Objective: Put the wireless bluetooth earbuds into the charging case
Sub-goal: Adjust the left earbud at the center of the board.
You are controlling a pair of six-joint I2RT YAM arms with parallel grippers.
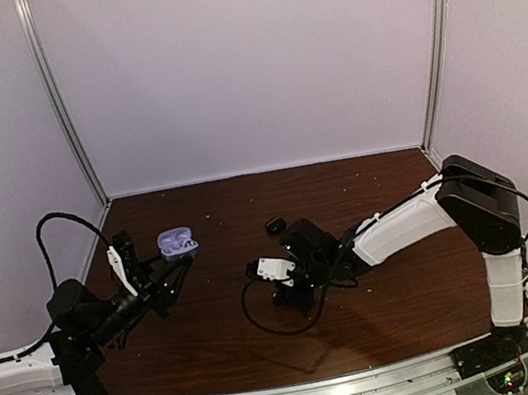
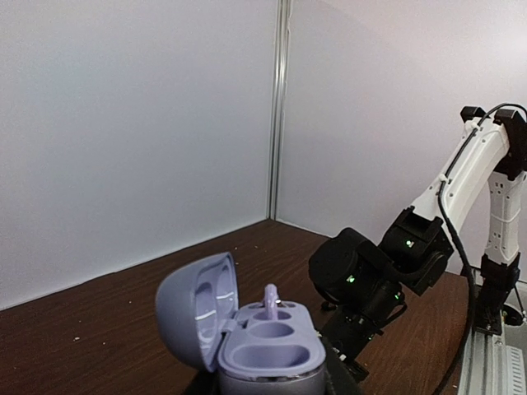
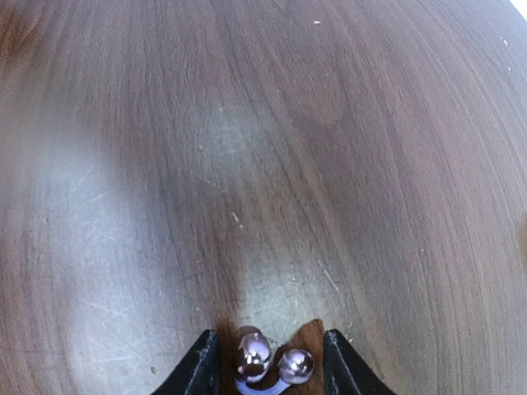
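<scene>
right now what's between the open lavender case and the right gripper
Only bare table, seen in the top view. The case sits in the left gripper; the right gripper straddles a shiny bud in its wrist view.

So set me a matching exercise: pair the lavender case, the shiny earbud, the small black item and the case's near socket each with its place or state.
Things:
1. lavender case
2. shiny earbud
3. small black item
4. near socket

Places or states:
A. on the table, inside the right pincer
B. empty
C. on the table, in neither pincer
D. held in the left pincer, lid open

Pairs: 1-D, 2-A, 3-C, 4-B.
</scene>
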